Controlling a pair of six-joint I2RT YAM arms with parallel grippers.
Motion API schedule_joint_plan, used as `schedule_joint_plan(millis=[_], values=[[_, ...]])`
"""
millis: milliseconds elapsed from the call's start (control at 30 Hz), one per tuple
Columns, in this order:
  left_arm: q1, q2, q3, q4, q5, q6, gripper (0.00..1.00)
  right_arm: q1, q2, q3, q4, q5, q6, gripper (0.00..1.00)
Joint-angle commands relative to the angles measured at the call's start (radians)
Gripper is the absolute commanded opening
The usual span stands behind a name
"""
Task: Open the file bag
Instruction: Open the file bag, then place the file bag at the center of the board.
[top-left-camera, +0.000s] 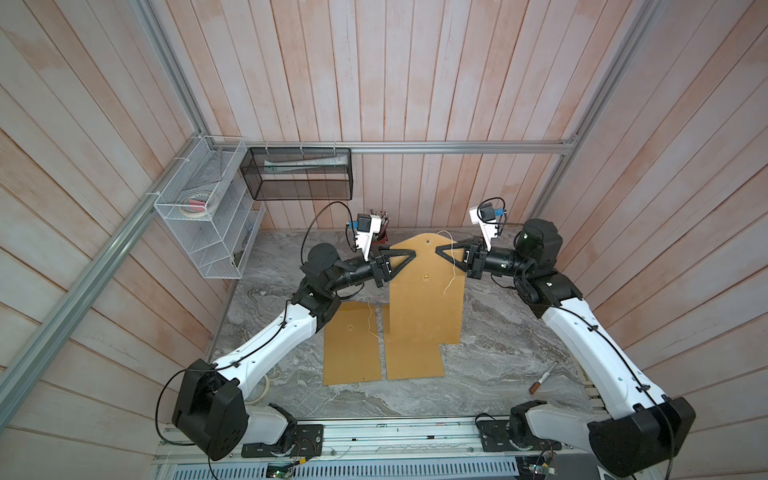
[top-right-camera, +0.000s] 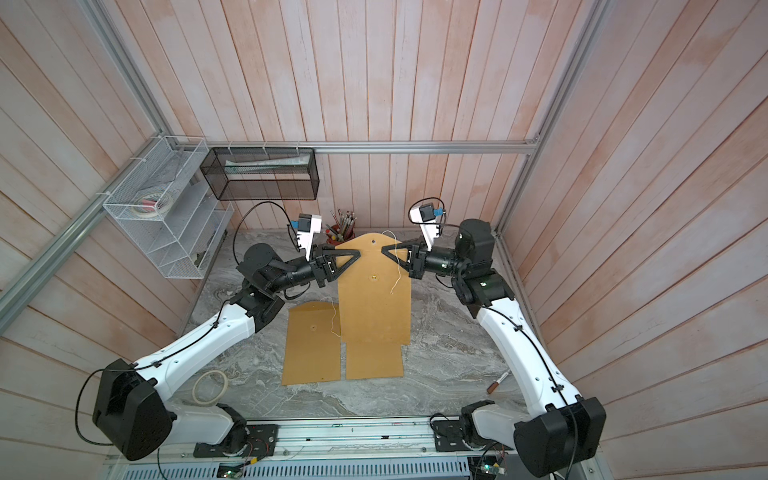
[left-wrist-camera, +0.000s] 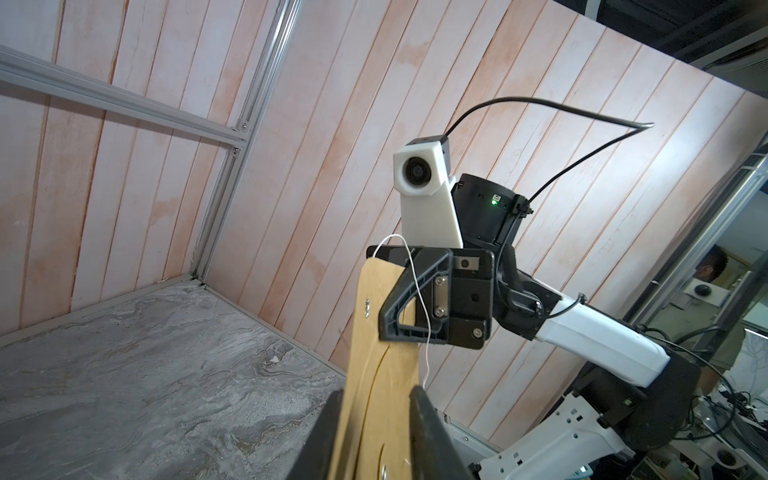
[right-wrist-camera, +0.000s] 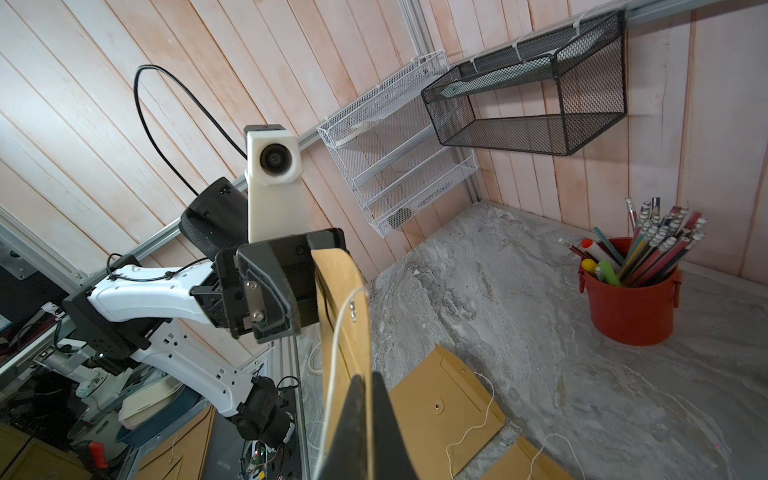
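Behind the file bag (top-right-camera: 374, 299) stands a red pencil pot (right-wrist-camera: 629, 307).

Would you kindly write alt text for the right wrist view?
The right gripper is shut on the edge of a brown file bag held upright, its white string hanging loose; the left gripper is at the opposite edge. A red pencil pot stands on the marble table.

The file bag (top-left-camera: 427, 291) stands mid-table between the left gripper (top-left-camera: 412, 253) and the right gripper (top-left-camera: 439, 251), with a left envelope (top-left-camera: 352, 343) and a near envelope (top-left-camera: 413, 360) flat on the table (top-left-camera: 498, 365) nearer than it, the pen pot (top-right-camera: 336, 239) behind it and a marker (top-left-camera: 542, 379) near right.
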Motion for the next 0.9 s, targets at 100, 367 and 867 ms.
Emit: schedule_joint_plan(millis=[100,367,867], values=[[0.003,0.021,0.026,0.060,-0.007,-0.021,0.01,0.012,-0.013,-0.006,-0.034,0.000,-0.028,0.00],[0.022,0.027,-0.013,0.117,-0.050,-0.065,0.00,0.015,-0.039,-0.012,-0.051,0.021,-0.030,0.04],[0.058,0.035,-0.053,0.150,-0.178,-0.105,0.00,0.014,-0.112,-0.082,-0.120,0.056,-0.047,0.34]])
